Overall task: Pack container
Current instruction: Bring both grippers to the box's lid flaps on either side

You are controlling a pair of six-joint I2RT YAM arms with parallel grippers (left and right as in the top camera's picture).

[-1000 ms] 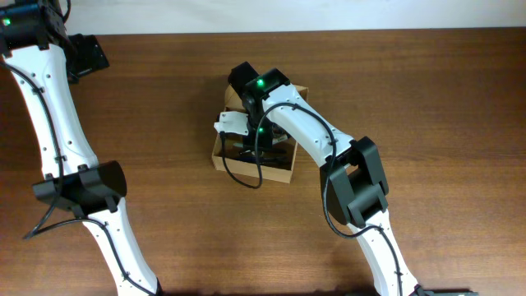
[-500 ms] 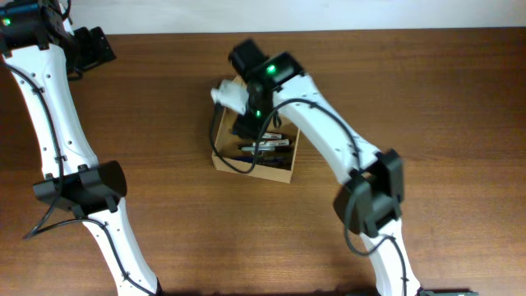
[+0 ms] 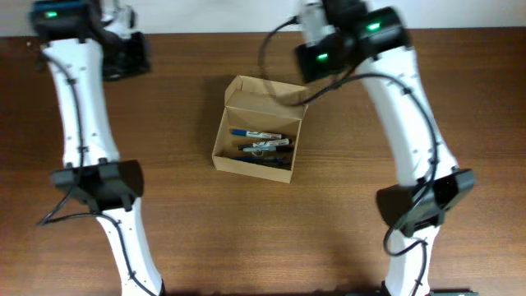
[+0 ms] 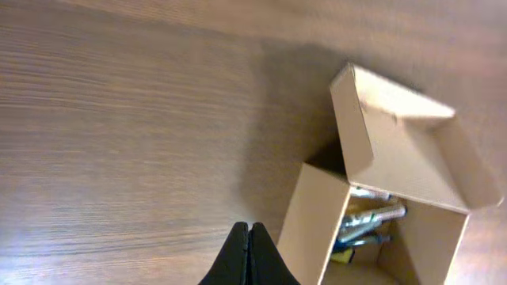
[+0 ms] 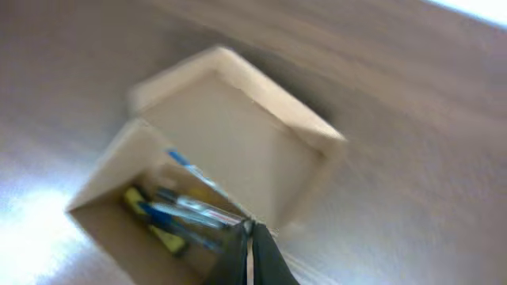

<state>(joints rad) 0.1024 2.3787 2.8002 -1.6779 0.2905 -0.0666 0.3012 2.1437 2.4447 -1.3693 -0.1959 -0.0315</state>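
Overhead: container open at mid-table, pens inside.
Left wrist only: left gripper clenched, empty, beside container.
Right wrist: right gripper clenched, empty, above it.
A second earlier the right arm reached inside.

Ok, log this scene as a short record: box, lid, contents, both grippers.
box: tan cardboard, standing on the table
lid: open, flap folded back on the far side
contents: several pens lying in the bottom
left gripper: shut, empty, over bare wood beside the box
right gripper: shut, empty, clear of the box
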